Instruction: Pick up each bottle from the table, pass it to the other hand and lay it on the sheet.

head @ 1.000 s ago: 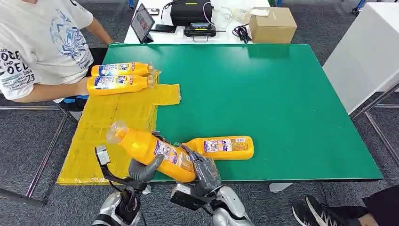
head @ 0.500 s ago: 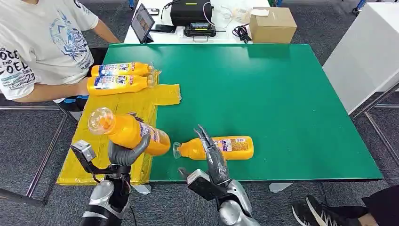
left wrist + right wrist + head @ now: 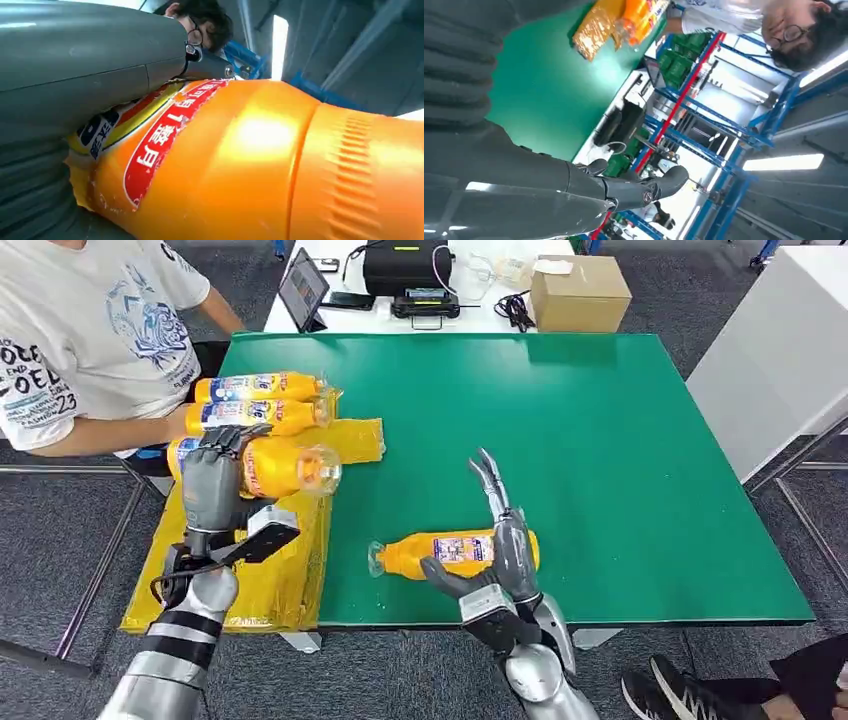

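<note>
The left hand (image 3: pixel 212 485) grips an orange bottle (image 3: pixel 275 466) lying sideways over the yellow sheet (image 3: pixel 260 570), just beside two orange bottles (image 3: pixel 255 401) resting at the sheet's far end (a person's arm (image 3: pixel 100 436) reaches in beside them); another bottle (image 3: pixel 450 552) lies on the green table (image 3: pixel 620 460); the right hand (image 3: pixel 500 540) stands above it, fingers spread, holding nothing.

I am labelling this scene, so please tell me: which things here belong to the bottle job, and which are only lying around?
Part of the job:
- held bottle, gripped by the left robot hand
- bottle on the green table, beside the right robot hand
- two laid bottles
- yellow sheet

Lying about:
- cardboard box
- tablet
- black case
- cables
</note>
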`<state>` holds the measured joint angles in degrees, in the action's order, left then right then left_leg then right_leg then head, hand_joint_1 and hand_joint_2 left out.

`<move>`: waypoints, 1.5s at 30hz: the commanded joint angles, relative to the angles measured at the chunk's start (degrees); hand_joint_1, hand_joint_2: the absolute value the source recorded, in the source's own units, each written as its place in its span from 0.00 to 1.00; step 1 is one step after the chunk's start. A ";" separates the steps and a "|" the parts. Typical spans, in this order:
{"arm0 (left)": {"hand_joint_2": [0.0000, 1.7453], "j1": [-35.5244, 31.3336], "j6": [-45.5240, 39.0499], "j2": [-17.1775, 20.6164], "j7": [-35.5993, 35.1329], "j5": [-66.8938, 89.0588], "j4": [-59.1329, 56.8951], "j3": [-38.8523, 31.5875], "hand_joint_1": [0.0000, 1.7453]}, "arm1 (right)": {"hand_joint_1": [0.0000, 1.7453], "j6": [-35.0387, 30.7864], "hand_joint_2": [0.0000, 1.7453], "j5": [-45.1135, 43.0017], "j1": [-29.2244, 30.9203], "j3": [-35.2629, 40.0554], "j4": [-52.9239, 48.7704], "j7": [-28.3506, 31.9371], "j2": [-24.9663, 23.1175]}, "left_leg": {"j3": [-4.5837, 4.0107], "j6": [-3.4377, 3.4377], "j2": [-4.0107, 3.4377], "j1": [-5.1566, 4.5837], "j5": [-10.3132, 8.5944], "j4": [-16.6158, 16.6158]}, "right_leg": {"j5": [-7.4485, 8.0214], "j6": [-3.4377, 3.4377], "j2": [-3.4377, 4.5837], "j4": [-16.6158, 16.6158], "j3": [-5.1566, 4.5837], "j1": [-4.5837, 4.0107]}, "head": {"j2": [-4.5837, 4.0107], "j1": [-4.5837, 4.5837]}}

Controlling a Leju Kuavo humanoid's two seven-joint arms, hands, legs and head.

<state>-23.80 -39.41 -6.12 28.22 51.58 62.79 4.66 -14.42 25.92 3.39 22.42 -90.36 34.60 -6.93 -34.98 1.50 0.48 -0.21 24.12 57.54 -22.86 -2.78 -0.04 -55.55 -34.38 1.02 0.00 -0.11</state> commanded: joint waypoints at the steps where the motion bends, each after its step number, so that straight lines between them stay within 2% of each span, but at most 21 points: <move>1: 1.00 -9.77 2.33 4.83 -7.90 13.17 -27.20 1.92 1.00 | 0.00 0.50 1.00 -1.34 1.85 -1.44 -2.12 1.08 1.59 | 0.18 -0.07 0.00 0.02 0.04 -0.03 | -0.06 0.09 -0.04 0.00 0.17 -0.03 | 0.00 0.00; 4: 1.00 -11.27 6.22 6.03 -10.65 17.65 -35.66 3.95 1.00 | 0.00 1.28 1.00 -2.81 1.51 -2.02 -3.90 1.23 1.55 | 0.40 -0.11 0.03 0.05 0.09 -0.07 | -0.10 0.15 -0.04 0.07 0.41 -0.06 | 0.00 0.00; 8: 1.00 -11.17 9.73 6.42 -11.64 19.52 -38.21 4.75 1.00 | 0.00 3.63 1.00 -4.01 1.57 -2.70 -4.05 0.73 1.61 | 0.32 -0.12 -0.12 0.08 0.14 0.01 | -0.11 0.15 0.05 0.01 0.30 -0.09 | 0.00 -0.02; 13: 1.00 -11.55 11.94 6.37 -12.81 20.51 -38.98 5.25 1.00 | 0.00 4.60 1.00 -4.46 1.86 -3.00 -3.33 0.69 1.48 | 0.08 -0.07 -0.05 0.04 0.06 0.02 | -0.05 0.08 0.00 0.01 0.07 -0.05 | 0.00 0.00; 21: 1.00 -11.70 16.45 6.14 -12.13 18.99 -39.11 4.13 1.00 | 0.00 5.52 1.00 -4.05 1.85 -2.89 -2.40 0.64 1.13 | 0.20 -0.11 -0.10 0.06 0.09 0.00 | -0.04 0.12 0.08 0.02 0.19 -0.07 | 0.00 0.00; 22: 1.00 -11.85 18.10 6.02 -11.93 18.43 -39.35 3.79 0.94 | 0.00 5.79 1.00 -3.93 1.90 -2.84 -2.07 0.57 1.11 | 0.17 -0.08 -0.07 0.05 0.05 -0.02 | -0.02 0.10 0.06 0.03 0.16 -0.05 | 0.00 0.00; 25: 1.00 -11.85 18.10 6.02 -11.93 18.43 -39.35 3.79 0.94 | 0.00 5.79 1.00 -3.93 1.90 -2.84 -2.07 0.57 1.11 | 0.26 -0.08 -0.08 0.05 0.05 -0.03 | -0.02 0.09 0.08 0.03 0.25 -0.05 | 0.00 0.00; 27: 1.00 -12.00 22.64 5.45 -10.39 15.39 -39.58 1.92 0.00 | 0.00 5.78 1.00 -3.74 1.88 -3.02 -1.52 0.59 0.95 | 0.37 -0.10 -0.14 0.05 0.10 -0.03 | -0.05 0.11 0.13 0.02 0.34 -0.06 | 0.00 0.00; 29: 1.00 -11.80 29.48 4.82 -7.99 10.37 -39.55 -0.80 0.00 | 0.00 6.02 1.00 -3.50 1.98 -3.11 -0.62 0.59 0.82 | 0.32 -0.06 -0.09 0.04 0.05 -0.05 | -0.01 0.07 0.08 0.03 0.30 -0.04 | 0.00 0.00; 30: 0.00 -11.92 32.52 4.81 -7.38 8.54 -39.92 -1.39 0.00 | 0.00 5.90 1.00 -3.49 2.29 -3.12 0.21 0.63 0.78 | 0.38 -0.08 -0.13 0.06 0.09 -0.03 | -0.04 0.10 0.11 0.04 0.36 -0.06 | 0.00 0.00; 32: 0.00 -11.95 38.02 4.94 -6.19 4.65 -40.55 -2.55 0.00 | 0.00 5.83 1.00 -3.48 3.07 -3.05 1.96 0.68 0.78 | 0.38 -0.05 -0.13 0.02 0.05 -0.09 | -0.01 0.06 0.12 0.06 0.36 -0.01 | 0.00 0.00; 34: 0.00 -11.93 38.15 5.04 -6.18 4.63 -40.55 -2.50 0.00 | 0.00 5.84 1.00 -3.48 3.15 -3.09 2.14 0.68 0.82 | 0.44 -0.07 -0.15 0.04 0.07 -0.09 | -0.01 0.09 0.14 0.07 0.42 -0.04 | 0.00 -0.02; 37: 0.00 -11.74 44.36 5.53 -4.41 0.03 -40.81 -3.87 0.00 | 0.00 5.87 1.00 -3.54 4.30 -3.05 4.37 0.68 0.81 | 0.61 -0.06 0.18 0.01 0.04 -0.12 | -0.05 0.10 -0.11 0.07 0.67 0.00 | 0.00 -0.02; 38: 0.00 -11.66 45.76 5.74 -4.04 -0.83 -40.88 -4.02 0.00 | 0.00 5.90 1.00 -3.62 4.55 -3.09 4.88 0.66 0.76 | 0.73 -0.11 0.05 0.06 0.06 -0.14 | 0.00 0.15 0.02 0.14 0.77 -0.06 | 0.00 0.00; 43: 0.00 -10.19 57.94 8.49 -0.06 -9.28 -40.80 -5.63 0.00 | 0.00 5.99 1.00 -3.90 7.14 -2.80 10.31 0.47 0.68 | 0.76 -0.09 0.05 0.00 0.01 -0.15 | 0.00 0.12 0.05 0.09 0.80 0.00 | 0.00 0.00; 45: 0.00 -9.69 58.05 8.75 0.08 -9.70 -40.25 -5.33 0.00 | 0.00 5.88 1.00 -3.89 7.35 -2.75 10.94 0.46 0.63 | 0.93 -0.12 -0.08 0.01 0.01 -0.22 | 0.03 0.15 0.16 0.14 0.93 -0.02 | 0.00 0.00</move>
<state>-37.20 12.12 -0.11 27.08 46.46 27.32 2.36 -8.64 22.23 6.18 20.17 -89.31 35.32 -6.56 -34.28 1.46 0.85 -0.22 24.09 57.48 -22.92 -2.74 -0.29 -55.56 -33.54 1.03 0.00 -0.11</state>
